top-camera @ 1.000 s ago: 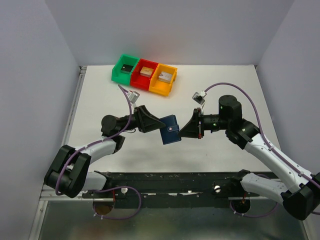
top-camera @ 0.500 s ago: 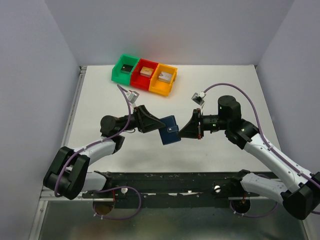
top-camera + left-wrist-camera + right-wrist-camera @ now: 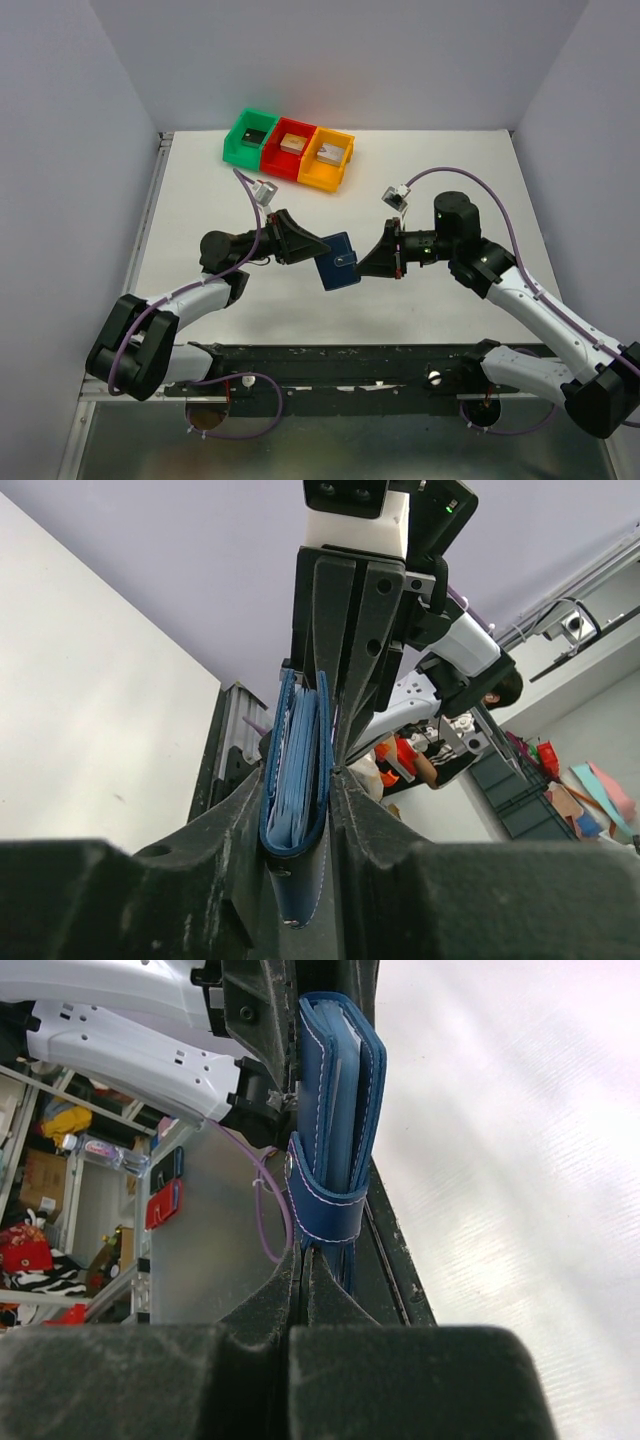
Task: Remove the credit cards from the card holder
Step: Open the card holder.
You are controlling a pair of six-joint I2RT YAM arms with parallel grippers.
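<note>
The white table (image 3: 440, 180) carries everything. My two arms reach in from its near edge, the left arm (image 3: 190, 295) bent inward from the left and the right arm (image 3: 520, 290) from the right, and they meet over the table's middle.

Near the far edge, toward the left corner, three bins sit touching in a row: a green bin (image 3: 236, 142), a red bin (image 3: 278, 158) and an orange bin (image 3: 318, 180), each with a small block inside.

The card holder (image 3: 338, 260) is held between the two grippers over the middle of the table, well apart from the bins. It is folded shut, with its strap wrapped around the covers. In the left wrist view its pale blue sleeve pages show between the navy covers.

The left gripper (image 3: 316, 251) has its fingers (image 3: 240, 825) pressed against both covers, so it is clamped on the card holder's left end. The right gripper (image 3: 363, 262) has its fingers squeezed fully together at the right edge; it appears to pinch a thin flap there.
</note>
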